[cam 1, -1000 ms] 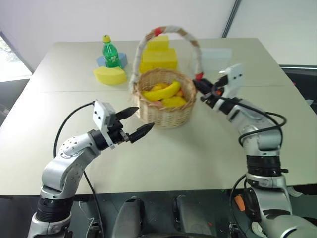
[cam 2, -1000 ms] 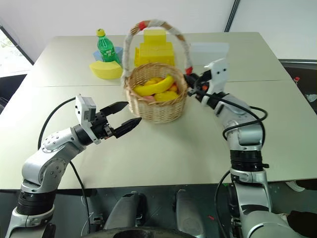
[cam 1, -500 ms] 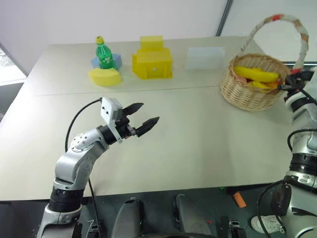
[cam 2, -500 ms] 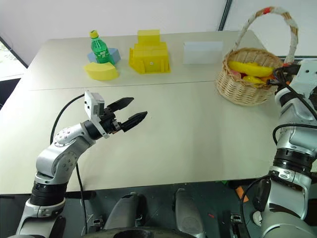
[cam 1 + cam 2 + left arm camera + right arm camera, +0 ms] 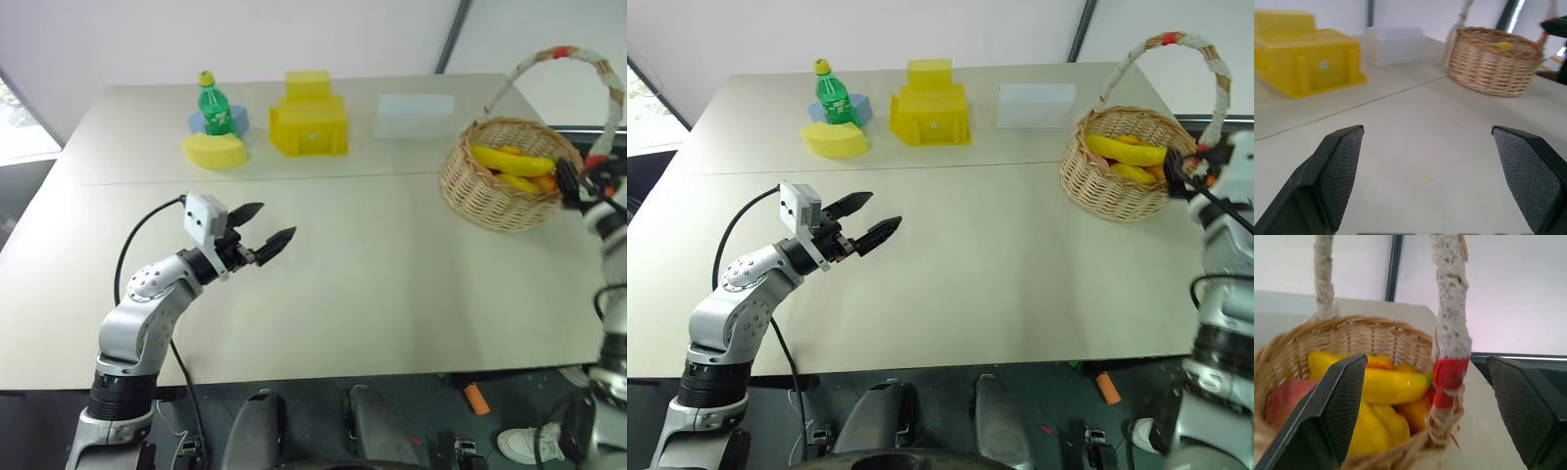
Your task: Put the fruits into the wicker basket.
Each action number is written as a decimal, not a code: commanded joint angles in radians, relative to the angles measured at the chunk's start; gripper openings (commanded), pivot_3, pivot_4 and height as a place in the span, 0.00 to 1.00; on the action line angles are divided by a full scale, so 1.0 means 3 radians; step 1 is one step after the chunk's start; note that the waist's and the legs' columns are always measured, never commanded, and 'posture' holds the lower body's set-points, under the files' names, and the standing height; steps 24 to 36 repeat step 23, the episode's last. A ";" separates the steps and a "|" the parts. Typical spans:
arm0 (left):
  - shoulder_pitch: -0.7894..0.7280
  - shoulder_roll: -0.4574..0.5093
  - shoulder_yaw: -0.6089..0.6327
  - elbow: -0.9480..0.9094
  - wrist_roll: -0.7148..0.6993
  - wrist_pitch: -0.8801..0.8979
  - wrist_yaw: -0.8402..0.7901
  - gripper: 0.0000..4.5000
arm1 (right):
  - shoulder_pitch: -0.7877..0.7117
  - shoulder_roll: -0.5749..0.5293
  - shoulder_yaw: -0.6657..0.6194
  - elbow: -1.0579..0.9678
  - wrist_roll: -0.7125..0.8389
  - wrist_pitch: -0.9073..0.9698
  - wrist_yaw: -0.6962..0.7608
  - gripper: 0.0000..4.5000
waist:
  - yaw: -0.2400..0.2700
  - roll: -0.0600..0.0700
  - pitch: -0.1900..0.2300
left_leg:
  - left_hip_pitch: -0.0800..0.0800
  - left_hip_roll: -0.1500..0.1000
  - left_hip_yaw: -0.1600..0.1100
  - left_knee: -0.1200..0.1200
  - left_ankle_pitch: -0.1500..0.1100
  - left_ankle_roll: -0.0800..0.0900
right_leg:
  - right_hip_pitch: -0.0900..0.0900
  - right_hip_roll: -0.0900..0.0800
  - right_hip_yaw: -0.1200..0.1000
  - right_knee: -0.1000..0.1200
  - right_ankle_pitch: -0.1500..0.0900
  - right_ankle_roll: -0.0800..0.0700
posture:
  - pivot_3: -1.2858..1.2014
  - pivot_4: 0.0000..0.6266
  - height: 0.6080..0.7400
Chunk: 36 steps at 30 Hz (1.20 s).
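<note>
A: 1 large pale table [image 5: 372,284] fills the scene, with a thin seam running across it, a white wall behind, and a dark floor below its near edge.

B: What stands on it, biggest first?

A: 1 wicker basket [image 5: 505,186] at the right end, upright, its arched handle wrapped white with red at the top and right end. Then 1 yellow plastic box [image 5: 310,125] near the far edge, 1 pale translucent box [image 5: 415,115] just to its right, 1 yellow half-moon dish [image 5: 216,150] to its left, and 1 green bottle [image 5: 217,106] with a yellow cap, standing upright behind the dish.

B: And the fruits?

A: The fruits [image 5: 1386,387] all lie inside the basket. I can count 1 banana on top, at least 2 yellow-orange ones under it, and 1 pink-red one against the wall; any deeper ones are hidden.

B: The 2 grippers?

A: The left gripper [image 5: 263,233] hangs over bare table left of centre, well apart from the basket, fingers spread wide, holding nothing. The right gripper [image 5: 1181,173] sits at the basket's right rim, beside the handle's red end; its wrist view shows the fingers wide, 1 on each side of the handle base, pinching nothing.
</note>
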State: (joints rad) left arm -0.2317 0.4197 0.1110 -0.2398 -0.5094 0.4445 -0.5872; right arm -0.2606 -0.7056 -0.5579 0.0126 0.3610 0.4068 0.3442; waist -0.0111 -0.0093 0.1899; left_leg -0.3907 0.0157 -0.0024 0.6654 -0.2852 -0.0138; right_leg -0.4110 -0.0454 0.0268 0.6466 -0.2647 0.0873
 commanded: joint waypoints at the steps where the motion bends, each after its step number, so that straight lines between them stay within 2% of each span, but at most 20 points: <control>1: 0.0079 0.0074 0.0237 0.0118 0.0143 -0.0164 0.0141 1.00 | 0.0285 -0.0046 -0.0158 -0.0465 0.0378 0.0160 0.0393 0.94 | -0.0008 0.0000 0.0000 | 0.0000 0.0000 0.0001 0.0000 0.0000 0.0000 | 0.0000 0.0000 0.0000 0.0000 0.0000 0.0000 | 0.52 0.24 1.00; 4: 0.0172 0.0130 0.0336 0.0190 0.0201 -0.0209 0.0158 1.00 | 0.0472 -0.0036 0.0092 -0.0727 0.0459 0.0082 0.0728 0.94 | -0.0035 0.0000 0.0000 | 0.0004 0.0001 0.0002 0.0000 0.0000 0.0000 | 0.0001 0.0001 0.0001 0.0001 0.0000 0.0000 | 0.52 0.24 1.00; 8: 0.0307 0.0211 0.0490 0.0203 0.0219 -0.0249 0.0176 1.00 | 0.0444 0.0105 0.0715 -0.1076 0.0512 0.0092 0.1031 0.94 | -0.0054 0.0000 0.0000 | 0.0008 0.0004 0.0001 0.0000 0.0000 0.0000 | 0.0001 0.0008 0.0001 0.0004 0.0000 0.0000 | 0.52 0.24 1.00; 11: 0.0412 0.0226 0.0531 0.0189 0.0290 -0.0265 0.0247 1.00 | 0.0295 0.0257 0.1182 -0.1003 0.0336 -0.0020 0.1110 0.94 | -0.0028 0.0000 0.0000 | 0.0007 0.0004 -0.0002 0.0000 0.0000 0.0000 | 0.0001 0.0006 -0.0001 0.0004 0.0000 0.0000 | 0.52 0.24 1.00; 14: 0.0500 0.0204 0.0527 0.0139 0.0347 -0.0291 0.0311 1.00 | 0.0118 0.0427 0.1472 -0.0791 0.0188 -0.0151 0.1140 0.94 | -0.0015 -0.0001 0.0000 | 0.0004 0.0003 -0.0001 0.0000 0.0000 0.0000 | 0.0000 0.0000 -0.0001 0.0003 0.0000 0.0000 | 0.52 0.24 1.00; 22: 0.0633 0.0144 0.0526 -0.0018 0.0282 -0.0321 0.0294 1.00 | -0.0012 0.0505 0.1563 -0.0420 0.0061 -0.0461 0.1289 0.94 | 0.0008 -0.0004 0.0000 | -0.0001 -0.0003 -0.0004 0.0001 -0.0001 0.0000 | 0.0000 -0.0011 -0.0005 -0.0001 0.0000 0.0000 | 0.52 0.24 1.00; 36: 0.0645 0.0129 0.0533 -0.0040 0.0272 -0.0321 0.0305 1.00 | -0.0010 0.0511 0.1548 -0.0404 0.0079 -0.0474 0.1308 0.94 | 0.0008 -0.0004 0.0000 | -0.0001 -0.0002 -0.0005 0.0001 -0.0001 0.0000 | 0.0000 -0.0011 -0.0005 -0.0001 0.0000 0.0000 | 0.52 0.24 1.00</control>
